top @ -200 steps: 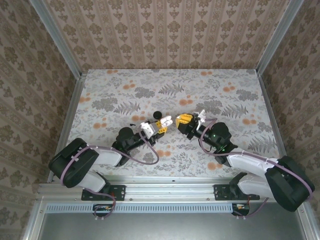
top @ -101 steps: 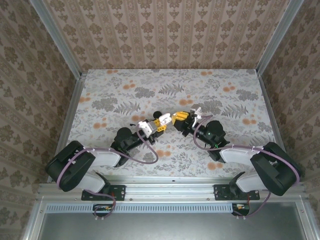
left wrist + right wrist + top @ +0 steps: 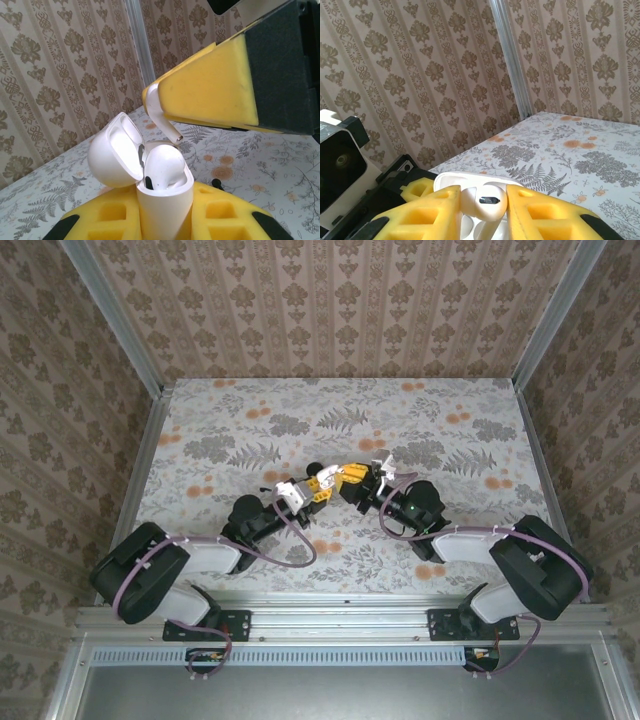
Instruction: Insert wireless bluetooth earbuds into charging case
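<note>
Left claw (image 3: 318, 491) is clamped on the charging case (image 3: 165, 202), holding it upright between the yellow pads, off the tabletop (image 3: 250, 420). The lid (image 3: 112, 157) is flipped open and tilted back to the left in the left wrist view. I can see a white rounded piece (image 3: 166, 161) sitting in the case mouth, which looks like one bud already seated, with a dark gap beside it.

Right claw (image 3: 484, 196) is closed on a white earbud (image 3: 159, 112), gripping the head between its foam pads. In the left wrist view the stem hangs down and angles to the right, with its tip just above the open case, not in it. I can't tell if it lines up with the free well.

From the top view both claws meet tip to tip near the tabletop centre. A small black round thing (image 3: 314, 468) lies on the tabletop just behind them
</note>
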